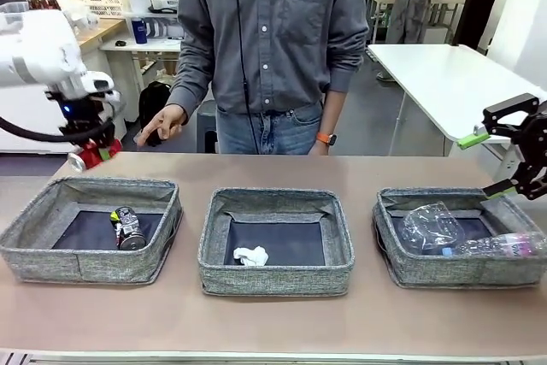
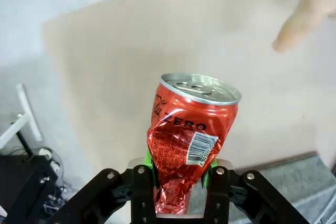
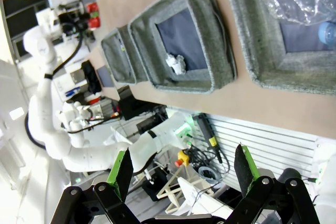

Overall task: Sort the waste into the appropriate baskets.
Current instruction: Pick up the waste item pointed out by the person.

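Left gripper clamped on the crumpled base of the dented red can, whose long axis runs crosswise to the fingers, top out to one side. The left basket, with the dark drink can, lies below and just forward of it. Right gripper hangs with jaws apart.

Right hand gapes wide over the table edge (paper wad in the middle basket)
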Action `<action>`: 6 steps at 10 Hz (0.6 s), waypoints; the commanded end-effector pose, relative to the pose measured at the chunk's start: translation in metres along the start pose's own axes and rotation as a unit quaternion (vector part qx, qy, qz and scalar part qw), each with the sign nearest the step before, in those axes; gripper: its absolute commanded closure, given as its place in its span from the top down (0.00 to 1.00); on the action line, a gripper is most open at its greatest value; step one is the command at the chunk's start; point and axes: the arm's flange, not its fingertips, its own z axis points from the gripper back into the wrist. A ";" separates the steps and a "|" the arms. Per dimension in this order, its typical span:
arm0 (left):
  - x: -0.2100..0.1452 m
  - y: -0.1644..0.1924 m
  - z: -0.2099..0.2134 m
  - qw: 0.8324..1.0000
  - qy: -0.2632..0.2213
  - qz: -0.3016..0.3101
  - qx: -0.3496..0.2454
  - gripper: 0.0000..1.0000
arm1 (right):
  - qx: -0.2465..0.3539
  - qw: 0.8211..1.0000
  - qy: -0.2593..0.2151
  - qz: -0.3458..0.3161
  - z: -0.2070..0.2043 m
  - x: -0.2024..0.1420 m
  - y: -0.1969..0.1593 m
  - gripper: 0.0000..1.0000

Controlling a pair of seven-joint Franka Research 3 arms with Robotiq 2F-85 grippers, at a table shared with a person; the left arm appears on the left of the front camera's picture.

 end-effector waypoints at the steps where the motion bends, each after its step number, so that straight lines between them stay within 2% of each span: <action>1: -0.033 -0.017 0.083 0.999 -0.024 0.021 0.001 0.00 | 0.002 1.000 -0.002 0.004 0.001 0.002 0.003 1.00; 2: -0.047 -0.029 0.121 0.999 -0.015 0.032 -0.014 0.00 | 0.002 1.000 -0.002 0.004 0.001 0.002 0.003 1.00; 3: -0.066 -0.045 0.156 0.998 0.003 0.037 -0.059 0.00 | 0.002 1.000 -0.002 0.004 0.001 0.002 0.003 1.00; 4: -0.086 -0.057 0.188 0.995 0.038 0.035 -0.085 0.00 | 0.002 1.000 -0.002 0.004 0.001 0.002 0.003 1.00; 6: -0.118 -0.075 0.235 0.988 0.052 0.093 -0.108 0.00 | 0.002 1.000 -0.002 0.004 0.001 0.002 0.003 1.00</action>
